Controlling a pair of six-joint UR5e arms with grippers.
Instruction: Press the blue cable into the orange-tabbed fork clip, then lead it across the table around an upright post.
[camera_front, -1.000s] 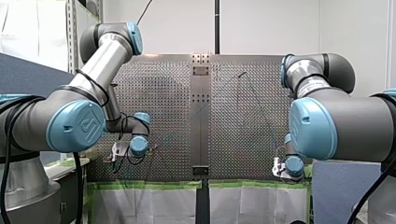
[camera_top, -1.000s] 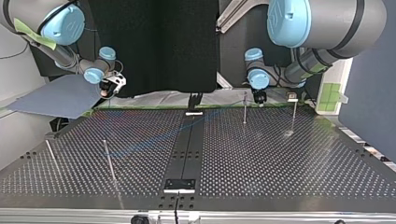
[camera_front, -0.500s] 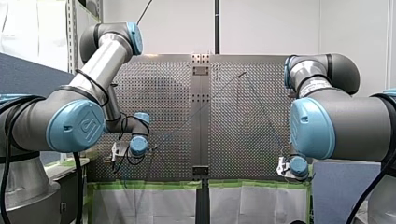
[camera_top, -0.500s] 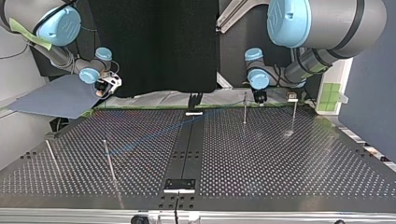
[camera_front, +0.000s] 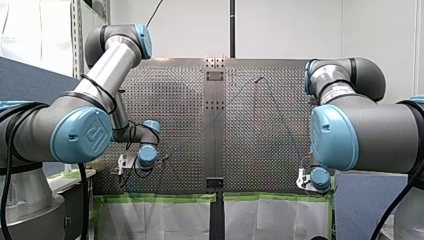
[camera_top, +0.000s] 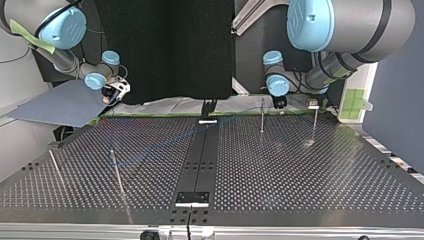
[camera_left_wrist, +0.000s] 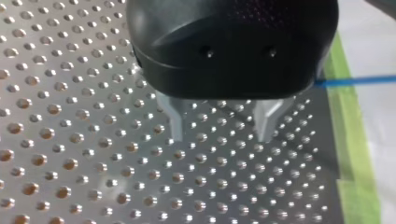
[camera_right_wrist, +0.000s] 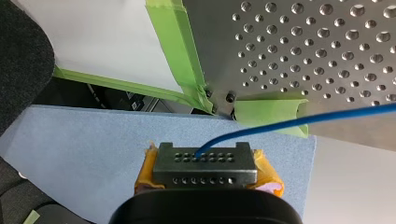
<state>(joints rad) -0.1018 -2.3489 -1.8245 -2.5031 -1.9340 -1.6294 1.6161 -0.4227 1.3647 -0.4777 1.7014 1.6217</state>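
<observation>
Right jaws clench the blue cable (camera_right_wrist: 299, 122); left jaws gape apart above the perforated table (camera_left_wrist: 93, 154).

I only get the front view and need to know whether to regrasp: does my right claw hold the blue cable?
Observer: Yes; the right wrist view shows the right claw shut on the blue cable, just past a corner of the perforated table.
Operator: And my left claw?
Observer: The left claw is open and empty, above the table.
Operator: Any post nearby?
Observer: In the top view an upright post stands beside it.
</observation>
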